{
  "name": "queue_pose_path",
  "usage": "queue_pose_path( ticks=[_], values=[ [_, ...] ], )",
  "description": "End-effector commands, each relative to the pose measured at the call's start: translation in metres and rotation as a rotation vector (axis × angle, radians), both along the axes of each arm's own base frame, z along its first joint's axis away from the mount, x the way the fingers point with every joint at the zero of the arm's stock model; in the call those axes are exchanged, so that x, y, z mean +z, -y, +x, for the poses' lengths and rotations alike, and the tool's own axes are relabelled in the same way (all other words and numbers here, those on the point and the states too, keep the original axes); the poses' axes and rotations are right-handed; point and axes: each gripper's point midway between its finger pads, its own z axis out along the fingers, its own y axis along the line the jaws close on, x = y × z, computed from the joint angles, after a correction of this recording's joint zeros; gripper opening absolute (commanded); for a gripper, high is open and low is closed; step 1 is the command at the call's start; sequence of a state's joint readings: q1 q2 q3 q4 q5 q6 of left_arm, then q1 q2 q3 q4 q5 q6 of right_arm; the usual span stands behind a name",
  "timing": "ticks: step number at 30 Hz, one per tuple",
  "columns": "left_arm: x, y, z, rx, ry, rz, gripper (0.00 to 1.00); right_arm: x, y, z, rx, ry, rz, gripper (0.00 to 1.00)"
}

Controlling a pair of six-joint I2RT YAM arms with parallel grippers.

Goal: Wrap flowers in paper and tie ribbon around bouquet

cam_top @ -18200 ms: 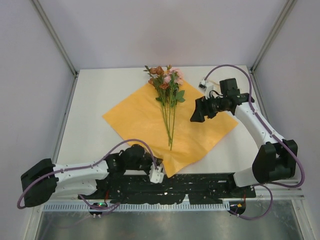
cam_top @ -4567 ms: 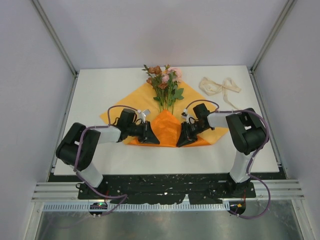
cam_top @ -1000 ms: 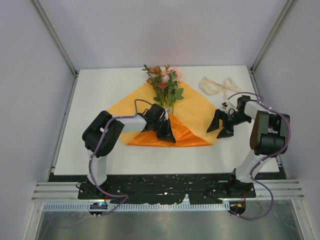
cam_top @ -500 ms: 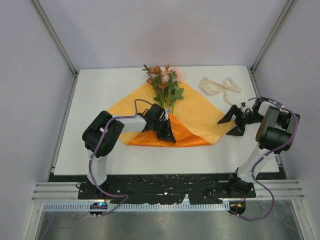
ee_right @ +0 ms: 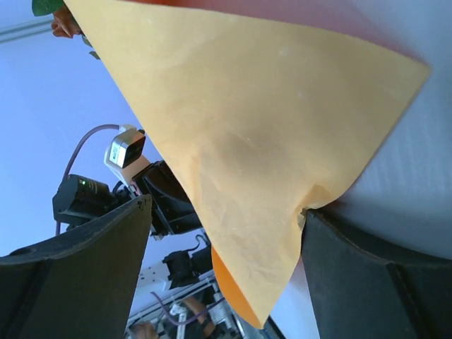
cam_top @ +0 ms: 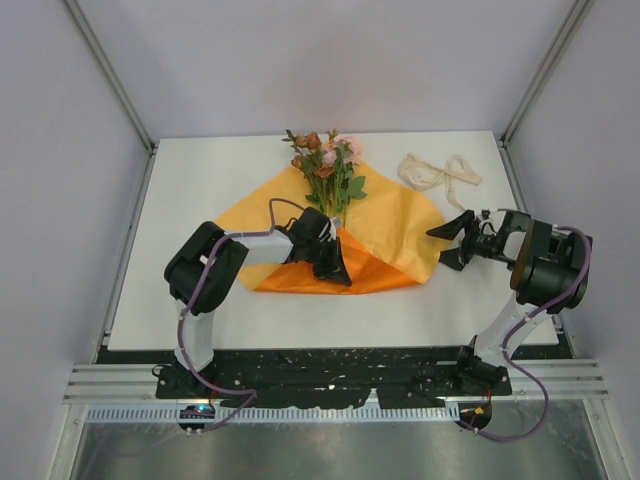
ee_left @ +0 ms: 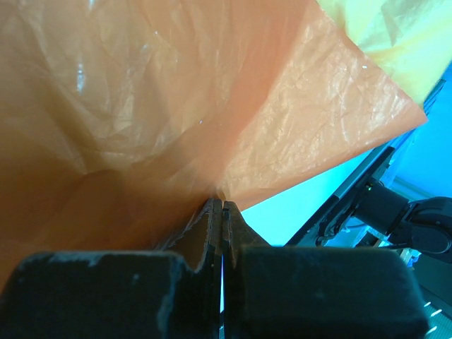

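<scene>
The orange paper (cam_top: 392,222) lies flat on the white table, its near corner folded up as a darker flap (cam_top: 365,268) over the stems. The flowers (cam_top: 328,165) stick out past its far corner, blooms and leaves showing. My left gripper (cam_top: 340,272) is shut on the flap's edge, and in the left wrist view the paper (ee_left: 141,106) runs into the pinched left gripper (ee_left: 222,210). My right gripper (cam_top: 438,248) is open at the paper's right corner. In the right wrist view that paper corner (ee_right: 254,162) hangs inside the open right gripper (ee_right: 226,272), touching the right finger (ee_right: 367,275). The ribbon (cam_top: 440,172) lies loose at the back right.
The left arm's wrist (ee_right: 123,187) shows beyond the paper in the right wrist view. Metal frame posts (cam_top: 110,75) and grey walls close in the table on both sides. The arm bases stand on a black rail (cam_top: 330,370) along the near edge.
The right gripper swung out to the right, then came back with jaws wide around the paper's right corner. The left gripper has moved across and down, and is shut on the flap.
</scene>
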State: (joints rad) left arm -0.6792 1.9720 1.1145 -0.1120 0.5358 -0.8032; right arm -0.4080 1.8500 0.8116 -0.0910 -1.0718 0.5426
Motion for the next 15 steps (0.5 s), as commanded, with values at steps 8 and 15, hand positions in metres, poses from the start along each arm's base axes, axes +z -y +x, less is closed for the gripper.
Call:
queue_pose_path(
  ticks=[8,15],
  values=[
    [-0.022,-0.018,0.001,0.015,-0.005,0.096,0.00,0.038,0.033,0.039,-0.173,0.195,-0.116,0.93],
    [-0.023,-0.021,0.003,0.024,-0.003,0.100,0.00,0.035,0.021,0.032,-0.145,0.185,-0.084,0.58]
  ],
)
